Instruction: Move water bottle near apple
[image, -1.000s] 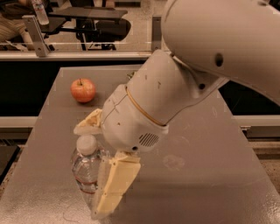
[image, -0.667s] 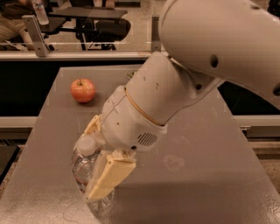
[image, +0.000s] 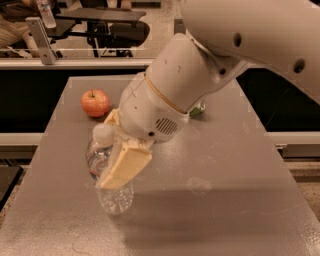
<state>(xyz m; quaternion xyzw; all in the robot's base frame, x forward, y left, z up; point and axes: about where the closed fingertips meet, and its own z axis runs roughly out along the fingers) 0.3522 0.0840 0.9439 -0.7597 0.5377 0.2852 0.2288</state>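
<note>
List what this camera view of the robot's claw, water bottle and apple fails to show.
All in the camera view:
- The water bottle middle: covered by the claw, closed on it at the front left of the table.
- Claw's far finger: mostly behind the bottle.
- Bottle's base touching the table or not: cannot tell.
- Green item behind the arm: mostly hidden, kind unclear.

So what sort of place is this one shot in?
Probably an office or lab workspace: a plain grey table, with dark chairs and a desk behind it. The gripper is over the table's front left, shut on the water bottle.
</note>
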